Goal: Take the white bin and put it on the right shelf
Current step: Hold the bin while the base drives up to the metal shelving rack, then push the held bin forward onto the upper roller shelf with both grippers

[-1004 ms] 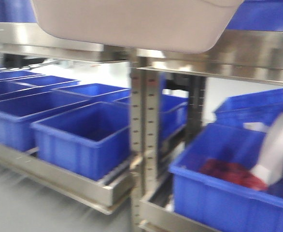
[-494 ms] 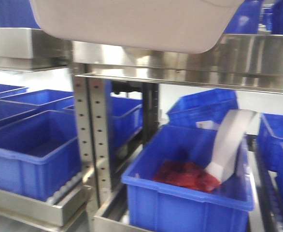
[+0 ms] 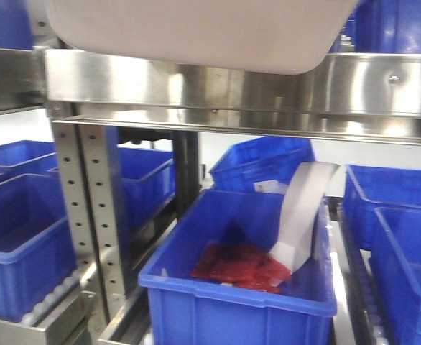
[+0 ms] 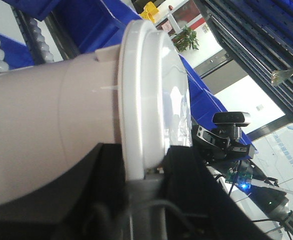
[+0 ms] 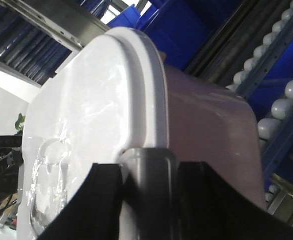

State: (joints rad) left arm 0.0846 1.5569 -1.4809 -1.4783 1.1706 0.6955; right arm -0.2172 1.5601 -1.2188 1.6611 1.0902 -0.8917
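Pinkish-white translucent plastic bin (image 3: 196, 32) hangs top centre, its base overlapping the shiny stainless steel shelf rail (image 3: 268, 90). Left fingers (image 4: 81, 195) and right fingers (image 5: 106, 200) each pinch its lid lip. Lower down, a blue plastic crate (image 3: 232, 313) holds red packets (image 3: 239, 266).

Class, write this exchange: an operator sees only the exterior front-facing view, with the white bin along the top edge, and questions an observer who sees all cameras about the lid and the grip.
Operator: Is the white bin lidded?
Observer: Yes. The left wrist view shows a white lipped lid seated on it.
Operator: How do the arms hold it?
Observer: By the lid's rim: the right gripper has a grey finger over it, and the left gripper clamps it too.
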